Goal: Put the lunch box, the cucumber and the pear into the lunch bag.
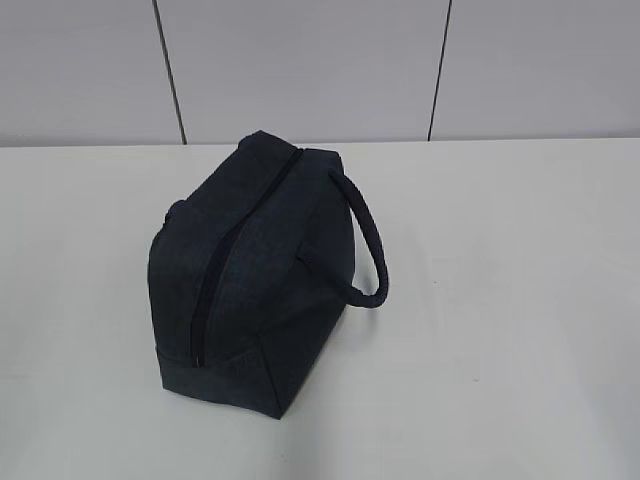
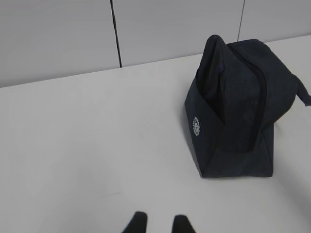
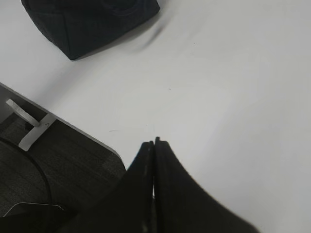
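The dark navy lunch bag stands alone near the middle of the white table, its zipper line running along the top and looking closed, its loop handle hanging to the right. The lunch box, the cucumber and the pear are out of view. My left gripper hovers over bare table to the left of the lunch bag, fingers a little apart with nothing between them. My right gripper is shut and empty, near the table's edge and well away from the lunch bag. Neither arm appears in the exterior view.
A grey panelled wall runs behind the table. In the right wrist view the table edge cuts across the lower left, with dark floor and a white bracket below it.
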`<state>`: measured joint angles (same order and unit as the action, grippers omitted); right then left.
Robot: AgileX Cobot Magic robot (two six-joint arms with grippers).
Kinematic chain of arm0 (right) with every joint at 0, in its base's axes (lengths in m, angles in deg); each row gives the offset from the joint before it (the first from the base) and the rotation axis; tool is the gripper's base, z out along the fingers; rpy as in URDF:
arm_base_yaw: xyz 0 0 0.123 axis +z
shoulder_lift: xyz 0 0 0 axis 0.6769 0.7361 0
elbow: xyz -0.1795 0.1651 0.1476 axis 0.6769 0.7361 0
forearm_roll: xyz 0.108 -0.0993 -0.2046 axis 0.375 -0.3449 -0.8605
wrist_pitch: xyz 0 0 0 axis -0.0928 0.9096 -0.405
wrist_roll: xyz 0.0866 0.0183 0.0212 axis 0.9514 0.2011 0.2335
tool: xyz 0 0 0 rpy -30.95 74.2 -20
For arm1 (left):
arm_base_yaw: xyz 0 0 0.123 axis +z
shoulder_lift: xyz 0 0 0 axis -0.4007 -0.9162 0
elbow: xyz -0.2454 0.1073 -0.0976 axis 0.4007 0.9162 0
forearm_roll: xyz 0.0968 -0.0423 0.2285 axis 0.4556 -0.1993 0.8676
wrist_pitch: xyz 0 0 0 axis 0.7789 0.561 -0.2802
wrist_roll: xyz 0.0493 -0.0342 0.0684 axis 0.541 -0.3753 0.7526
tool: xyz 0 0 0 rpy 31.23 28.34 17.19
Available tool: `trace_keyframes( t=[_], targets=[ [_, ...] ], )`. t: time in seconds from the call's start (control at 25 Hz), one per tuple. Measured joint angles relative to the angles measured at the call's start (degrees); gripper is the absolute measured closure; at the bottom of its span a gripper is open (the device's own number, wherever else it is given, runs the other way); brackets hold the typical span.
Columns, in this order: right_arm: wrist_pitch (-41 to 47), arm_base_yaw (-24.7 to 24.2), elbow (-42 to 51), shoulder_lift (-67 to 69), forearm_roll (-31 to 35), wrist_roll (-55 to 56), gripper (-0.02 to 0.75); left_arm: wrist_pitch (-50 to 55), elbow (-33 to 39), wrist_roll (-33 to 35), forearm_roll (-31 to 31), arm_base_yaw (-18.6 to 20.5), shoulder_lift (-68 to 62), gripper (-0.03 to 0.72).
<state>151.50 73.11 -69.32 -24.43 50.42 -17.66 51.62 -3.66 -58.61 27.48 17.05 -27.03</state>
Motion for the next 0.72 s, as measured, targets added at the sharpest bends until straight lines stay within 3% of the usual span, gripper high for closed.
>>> trace_keyframes(
  t=[0.72],
  targets=[
    [-0.20, -0.91, 0.00, 0.00, 0.13, -0.25, 0.738, 0.00, 0.00, 0.00, -0.22, 0.00, 0.00, 0.599]
  ],
)
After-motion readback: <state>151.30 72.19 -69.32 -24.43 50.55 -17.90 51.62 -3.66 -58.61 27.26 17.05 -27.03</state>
